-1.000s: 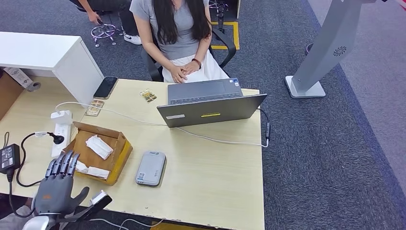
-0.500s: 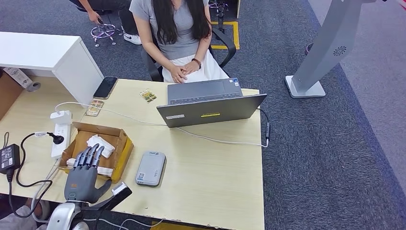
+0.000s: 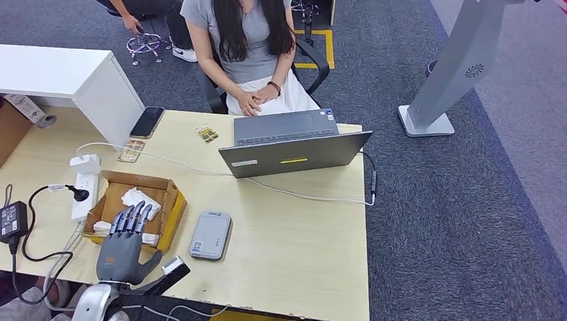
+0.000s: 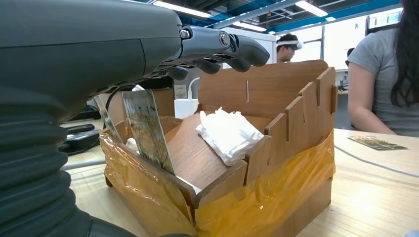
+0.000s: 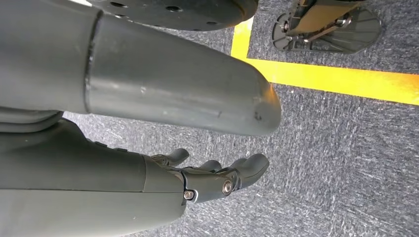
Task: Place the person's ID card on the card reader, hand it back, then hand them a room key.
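My left hand point(image 3: 124, 244) hovers flat and empty over the near edge of the cardboard box point(image 3: 171, 212); its fingers point(image 4: 222, 47) reach above the box point(image 4: 276, 177). A patterned card point(image 4: 146, 128) stands upright in the box's near slot, beside crumpled white paper point(image 4: 230, 133). The grey card reader point(image 3: 210, 234) lies just right of the box. A small ID card point(image 3: 206, 133) lies on the table's far side in front of the seated person point(image 3: 247, 40); it is also the card point(image 4: 375, 143) in the left wrist view. My right hand point(image 5: 212, 173) hangs empty over the carpet.
An open laptop point(image 3: 294, 144) sits at the far middle, its cable running across the table point(image 3: 301, 254). A phone point(image 3: 148, 122), another card point(image 3: 132, 150), a power strip point(image 3: 85, 187) and a black adapter point(image 3: 12, 221) lie at the left. A white cabinet point(image 3: 60, 77) stands far left.
My left hand has moved right and forward from the table's near left edge to above the box's near side. Nothing else has moved.
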`<state>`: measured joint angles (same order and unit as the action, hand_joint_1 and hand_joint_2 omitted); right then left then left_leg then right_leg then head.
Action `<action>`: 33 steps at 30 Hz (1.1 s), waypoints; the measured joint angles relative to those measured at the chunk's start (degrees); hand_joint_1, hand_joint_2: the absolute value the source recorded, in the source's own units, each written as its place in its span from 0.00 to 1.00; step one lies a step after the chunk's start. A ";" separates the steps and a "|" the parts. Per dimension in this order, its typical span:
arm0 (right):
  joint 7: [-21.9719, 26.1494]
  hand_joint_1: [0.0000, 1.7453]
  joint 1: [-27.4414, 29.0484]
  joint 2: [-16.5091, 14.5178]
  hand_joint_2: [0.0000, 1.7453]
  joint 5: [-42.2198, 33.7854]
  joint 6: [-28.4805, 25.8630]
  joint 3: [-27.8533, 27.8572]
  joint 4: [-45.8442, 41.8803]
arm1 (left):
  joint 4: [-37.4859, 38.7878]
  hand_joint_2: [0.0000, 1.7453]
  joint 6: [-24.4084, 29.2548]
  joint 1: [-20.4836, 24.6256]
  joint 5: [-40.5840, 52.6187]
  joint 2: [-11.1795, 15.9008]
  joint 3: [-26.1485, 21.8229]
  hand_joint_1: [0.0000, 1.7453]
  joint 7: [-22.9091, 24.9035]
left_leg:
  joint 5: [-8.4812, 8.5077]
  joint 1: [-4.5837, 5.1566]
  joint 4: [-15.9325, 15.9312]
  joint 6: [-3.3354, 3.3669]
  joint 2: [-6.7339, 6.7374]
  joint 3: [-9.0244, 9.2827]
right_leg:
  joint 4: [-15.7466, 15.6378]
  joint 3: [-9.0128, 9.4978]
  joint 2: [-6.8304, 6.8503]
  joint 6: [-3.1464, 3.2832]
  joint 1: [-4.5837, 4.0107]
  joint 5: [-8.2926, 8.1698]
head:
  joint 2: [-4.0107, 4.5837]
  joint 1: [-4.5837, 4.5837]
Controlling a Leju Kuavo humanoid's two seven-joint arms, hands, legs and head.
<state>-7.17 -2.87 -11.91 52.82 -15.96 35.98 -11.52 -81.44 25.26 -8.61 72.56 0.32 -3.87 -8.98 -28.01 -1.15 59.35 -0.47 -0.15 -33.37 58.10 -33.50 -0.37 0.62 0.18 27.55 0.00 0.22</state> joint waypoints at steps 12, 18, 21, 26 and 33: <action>0.87 0.00 0.10 0.00 0.00 -0.35 -0.24 0.08 0.00 | -12.10 1.00 0.97 -7.24 2.79 0.34 3.43 0.00 4.60 | -0.01 0.00 0.00 0.01 0.01 -0.01 | 0.00 -0.01 0.01 0.00 0.00 0.01 | 0.00 0.00; 0.74 0.00 0.17 0.00 0.00 -0.48 -0.25 0.31 0.00 | -15.93 1.00 0.59 -9.91 2.84 0.97 4.60 0.00 5.81 | -0.01 0.00 0.00 0.01 0.01 0.00 | 0.00 -0.01 0.01 0.00 0.00 0.01 | 0.00 0.00; 0.56 0.00 0.17 0.00 0.00 -0.46 -0.23 0.46 0.00 | -16.50 1.00 -0.31 -10.53 2.71 1.38 4.70 0.00 6.67 | -0.01 0.00 0.00 0.01 0.01 -0.01 | 0.00 -0.01 0.01 0.00 0.00 0.01 | 0.00 0.00; 0.52 0.00 0.19 0.00 0.00 -0.45 -0.22 0.78 0.01 | -16.86 1.00 -0.61 -11.00 2.67 1.86 4.74 0.00 7.02 | -0.01 0.00 0.00 0.01 0.01 0.00 | 0.00 0.00 0.01 0.00 0.00 0.01 | 0.00 0.00; 0.55 0.00 0.19 0.00 0.00 -0.42 -0.22 0.97 0.01 | -16.89 1.00 -2.55 -11.11 2.45 2.10 4.74 0.00 7.83 | -0.01 0.00 0.00 0.01 0.01 0.00 | 0.00 0.00 0.01 0.00 0.00 0.01 | 0.00 0.00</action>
<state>-6.62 -2.68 -11.91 52.40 -16.17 36.95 -11.51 -98.33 22.71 -19.72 75.02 2.42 0.87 -1.15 -28.02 -1.15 59.35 -0.46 -0.13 -33.37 58.09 -33.49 -0.36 0.62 0.18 27.56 0.00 0.22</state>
